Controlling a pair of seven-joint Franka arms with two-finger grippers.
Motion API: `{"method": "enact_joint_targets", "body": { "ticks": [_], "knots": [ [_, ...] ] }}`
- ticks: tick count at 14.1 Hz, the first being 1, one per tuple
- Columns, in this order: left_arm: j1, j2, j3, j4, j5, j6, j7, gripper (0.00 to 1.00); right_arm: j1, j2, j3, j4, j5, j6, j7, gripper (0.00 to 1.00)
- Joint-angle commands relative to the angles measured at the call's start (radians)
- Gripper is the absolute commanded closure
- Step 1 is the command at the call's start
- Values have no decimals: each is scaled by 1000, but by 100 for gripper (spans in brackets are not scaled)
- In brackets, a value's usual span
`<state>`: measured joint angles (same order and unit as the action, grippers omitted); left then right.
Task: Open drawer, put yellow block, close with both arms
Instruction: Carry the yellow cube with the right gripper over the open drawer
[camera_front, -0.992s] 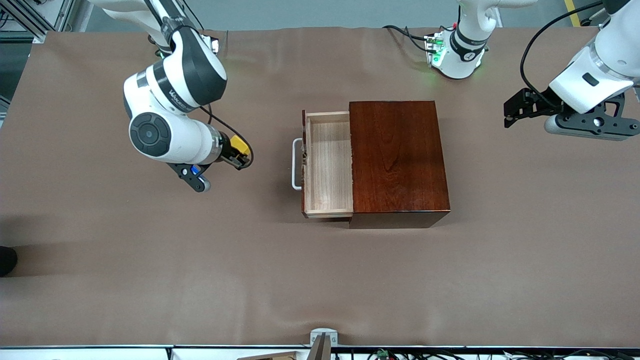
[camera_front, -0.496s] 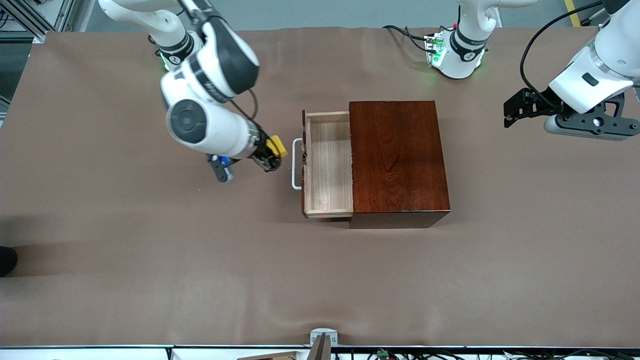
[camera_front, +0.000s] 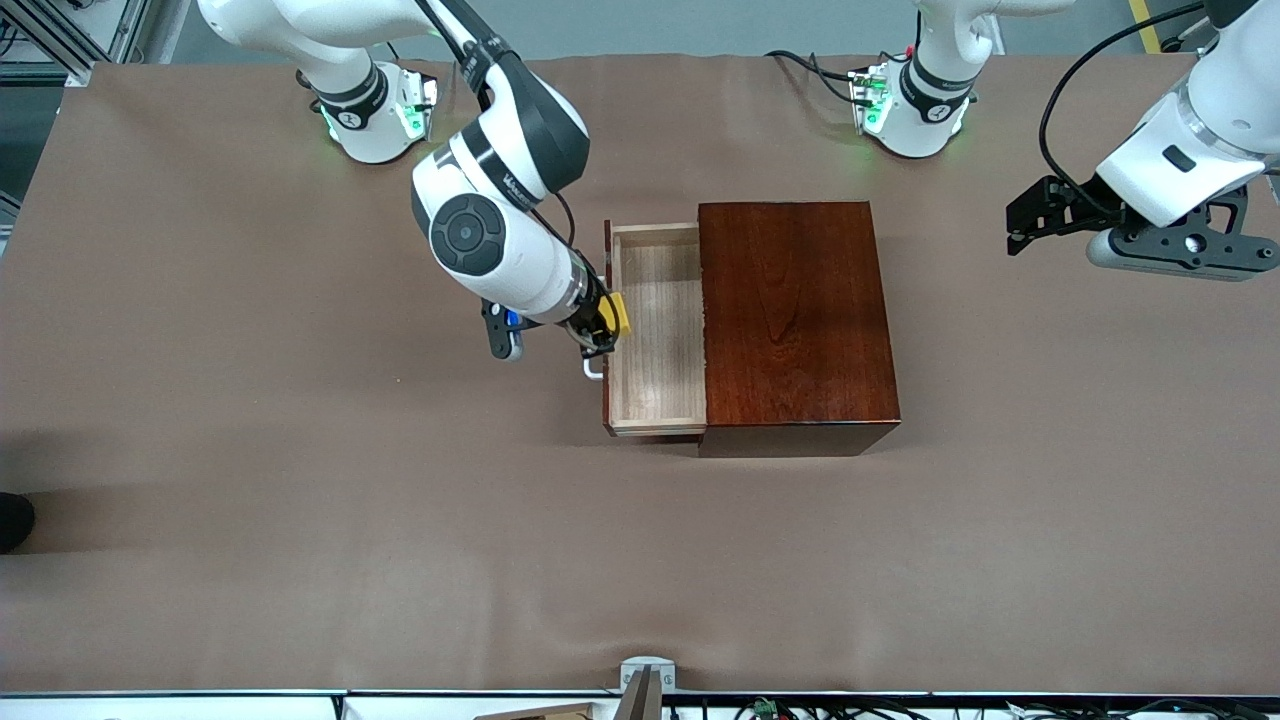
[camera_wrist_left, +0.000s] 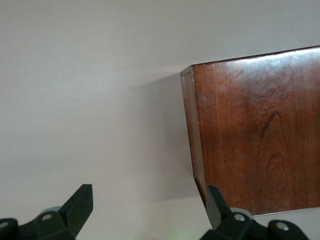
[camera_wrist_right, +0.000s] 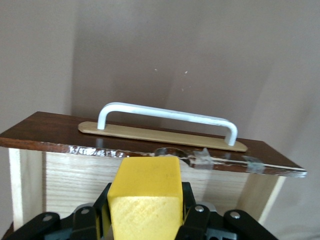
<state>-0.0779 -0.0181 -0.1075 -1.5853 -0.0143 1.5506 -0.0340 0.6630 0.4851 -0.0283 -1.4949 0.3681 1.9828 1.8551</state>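
brown matte table (camera_front: 250, 500) | glossy mahogany box (camera_front: 795, 320) | pale-wood drawer (camera_front: 655, 400) | yellow block (camera_front: 619, 314)

The drawer (camera_front: 655, 330) stands open, its tray bare; the right gripper (camera_front: 603, 330) with the yellow block (camera_front: 619, 313) crowds its handle (camera_front: 592, 368); open counter (camera_front: 300, 520) surrounds the box (camera_front: 795, 320).

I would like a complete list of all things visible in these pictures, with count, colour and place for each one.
wooden box: one, dark mahogany, middle of the table.
drawer: one, pale wood with a dark front, pulled out toward the right arm's end.
handle: one, white, on the drawer front.
yellow block: one, yellow, held over the drawer's front edge.
table: one, brown cover.
right gripper: one, black, shut on the yellow block.
left gripper: one, black, open, waiting at the left arm's end of the table.
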Motion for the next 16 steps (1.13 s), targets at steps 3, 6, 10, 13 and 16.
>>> {"method": "enact_joint_targets", "body": {
  "ticks": [3,6,10,13,16],
  "knots": [
    [-3,-5,-5,2,33,0,17,0,50,53,-12,31,15,71,24,100],
    [-2,-5,-5,2,34,3,17,0,61,64,-12,24,14,71,24,100],
    [-3,-3,-5,2,34,5,17,0,79,79,-12,7,11,93,29,100],
    [-3,-3,-5,2,34,6,17,0,101,81,-13,-31,11,139,33,100],
    [-3,-3,-5,2,34,6,17,0,110,87,-13,-38,11,146,33,100]
  ]
}}
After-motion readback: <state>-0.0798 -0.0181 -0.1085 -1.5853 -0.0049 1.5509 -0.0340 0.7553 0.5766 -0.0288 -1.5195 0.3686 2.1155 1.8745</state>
